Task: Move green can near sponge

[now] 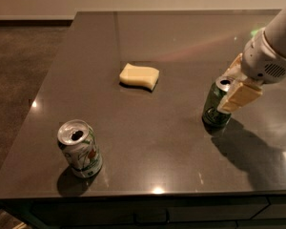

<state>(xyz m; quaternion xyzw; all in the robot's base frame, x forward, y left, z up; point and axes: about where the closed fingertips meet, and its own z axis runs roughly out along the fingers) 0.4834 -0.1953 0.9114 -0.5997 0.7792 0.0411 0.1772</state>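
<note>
The green can point(215, 106) stands upright on the dark table point(171, 142) at the right, its silver top showing. My gripper point(232, 82) comes in from the right at the can's upper part. It is open, with one pale finger point(239, 97) in front of the can's right side and the other behind its top. The can rests on the table. The pale yellow sponge point(139, 76) lies flat near the table's middle, well to the left of the can and a little farther back.
A mostly white can point(80, 149) with green and red markings stands upright near the table's front left corner, its top opened. The table's front edge runs just below it. Brown floor lies beyond the table's left edge.
</note>
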